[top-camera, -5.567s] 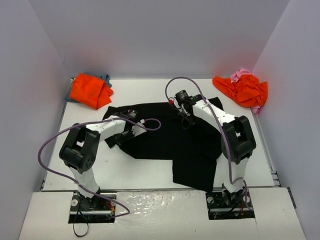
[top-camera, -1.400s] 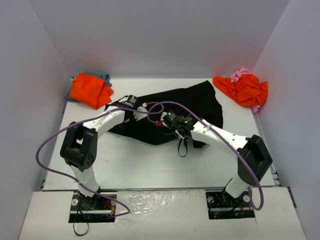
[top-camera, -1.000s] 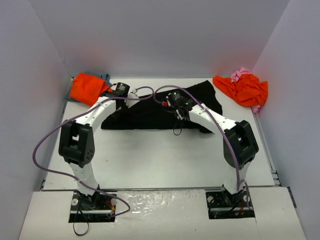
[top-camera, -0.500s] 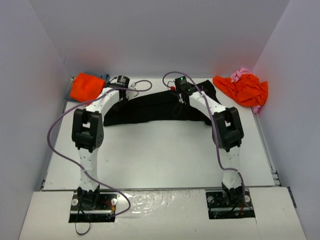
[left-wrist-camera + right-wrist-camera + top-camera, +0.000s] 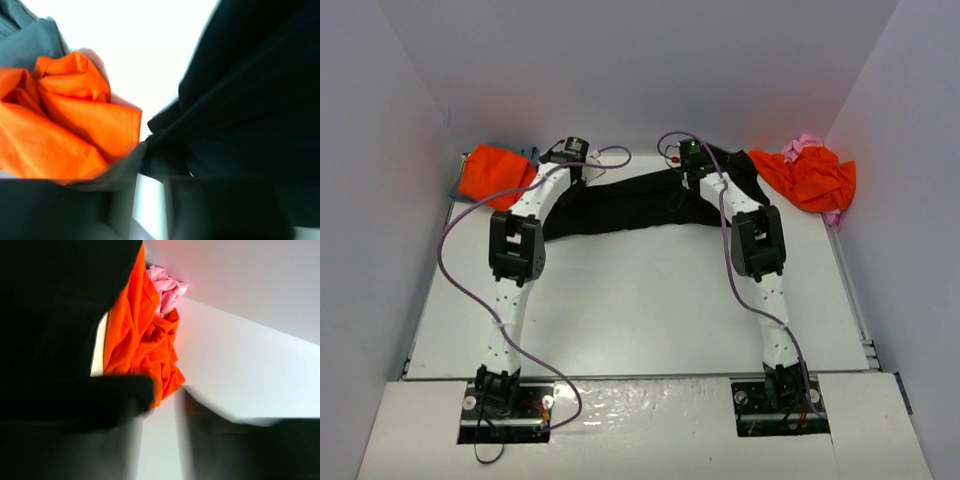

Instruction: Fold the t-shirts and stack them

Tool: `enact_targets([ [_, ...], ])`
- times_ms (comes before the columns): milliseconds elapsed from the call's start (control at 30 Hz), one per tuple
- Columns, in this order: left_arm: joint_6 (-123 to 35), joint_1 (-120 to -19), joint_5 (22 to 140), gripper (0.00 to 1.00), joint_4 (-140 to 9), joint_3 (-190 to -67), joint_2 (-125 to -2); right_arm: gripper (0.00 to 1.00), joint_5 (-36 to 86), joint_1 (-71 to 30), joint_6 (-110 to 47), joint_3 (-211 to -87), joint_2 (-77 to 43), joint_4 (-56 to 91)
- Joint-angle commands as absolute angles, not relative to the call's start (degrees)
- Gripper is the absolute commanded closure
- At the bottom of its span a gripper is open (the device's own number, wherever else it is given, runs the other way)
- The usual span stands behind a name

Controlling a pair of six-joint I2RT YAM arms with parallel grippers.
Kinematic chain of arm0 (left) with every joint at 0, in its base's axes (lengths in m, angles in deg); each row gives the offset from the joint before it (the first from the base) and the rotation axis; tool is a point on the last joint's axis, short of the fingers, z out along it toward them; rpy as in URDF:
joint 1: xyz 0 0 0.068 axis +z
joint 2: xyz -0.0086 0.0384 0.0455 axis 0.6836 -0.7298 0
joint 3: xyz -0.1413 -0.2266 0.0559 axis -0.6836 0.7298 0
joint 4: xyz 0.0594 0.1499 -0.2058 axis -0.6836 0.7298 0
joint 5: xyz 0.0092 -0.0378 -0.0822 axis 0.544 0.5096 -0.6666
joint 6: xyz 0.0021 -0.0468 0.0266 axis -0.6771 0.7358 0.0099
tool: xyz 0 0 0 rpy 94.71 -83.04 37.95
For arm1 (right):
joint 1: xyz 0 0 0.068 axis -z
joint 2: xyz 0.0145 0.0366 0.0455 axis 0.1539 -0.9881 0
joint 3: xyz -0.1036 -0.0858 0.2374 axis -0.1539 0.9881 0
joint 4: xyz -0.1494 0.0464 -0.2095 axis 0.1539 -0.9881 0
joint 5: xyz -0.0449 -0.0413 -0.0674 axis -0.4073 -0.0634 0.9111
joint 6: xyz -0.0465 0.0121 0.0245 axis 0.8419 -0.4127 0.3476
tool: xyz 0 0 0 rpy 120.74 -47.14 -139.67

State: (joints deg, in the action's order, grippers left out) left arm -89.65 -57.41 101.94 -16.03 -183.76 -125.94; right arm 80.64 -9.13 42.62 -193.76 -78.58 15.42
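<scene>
The black t-shirt (image 5: 620,205) lies as a narrow folded band across the far part of the table (image 5: 640,300). My left gripper (image 5: 570,152) hovers over its left end and my right gripper (image 5: 692,153) over its right end, both near the back wall. In the left wrist view the left gripper (image 5: 152,172) is open, bare table shows between its blurred fingers, and black cloth (image 5: 250,100) lies at their tips. The right gripper (image 5: 160,407) is also open and holds nothing, with black cloth (image 5: 50,305) on its left.
An orange t-shirt (image 5: 495,175) sits on a blue-grey one (image 5: 25,35) at the back left corner. Another orange t-shirt (image 5: 815,178) lies crumpled with a pink one (image 5: 803,147) at the back right. White walls (image 5: 640,80) close in the table on three sides.
</scene>
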Motion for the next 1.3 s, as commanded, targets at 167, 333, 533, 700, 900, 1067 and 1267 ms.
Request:
enact_targets([
  [167, -87.19, -55.29, 112.55, 0.03, -21.92, -190.69, -132.17, 0.00, 83.58, -4.98, 40.64, -199.76, -87.28, 23.92],
  [333, -82.26, -53.30, 112.46, 0.03, -25.36, -191.28, -128.43, 0.00, 82.95, -2.70, 38.13, -205.46, -87.92, 28.52],
  [533, -82.12, -53.49, 111.92, 0.03, -29.67, -186.08, -119.91, 0.00, 79.80, -2.55, 37.69, -201.66, -76.46, 35.76],
  [700, -80.05, -53.45, 111.59, 0.03, -29.71, -187.22, -115.65, 0.01, 78.84, -2.91, 37.99, -198.84, -65.85, 40.87],
  [900, -78.64, -55.77, 104.22, 0.53, -23.88, -187.68, -111.72, 0.48, 76.38, -4.88, 28.56, -193.20, -55.00, 26.78],
  [1067, -82.31, -61.93, 102.75, 1.00, -23.33, -178.10, -108.80, 1.00, 69.38, -8.48, 18.29, -177.54, -49.60, 13.76],
  [1267, -83.08, -64.99, 101.92, 1.00, -25.77, -172.12, -112.63, 1.00, 64.17, -9.80, 11.51, -173.80, -54.99, 11.09],
])
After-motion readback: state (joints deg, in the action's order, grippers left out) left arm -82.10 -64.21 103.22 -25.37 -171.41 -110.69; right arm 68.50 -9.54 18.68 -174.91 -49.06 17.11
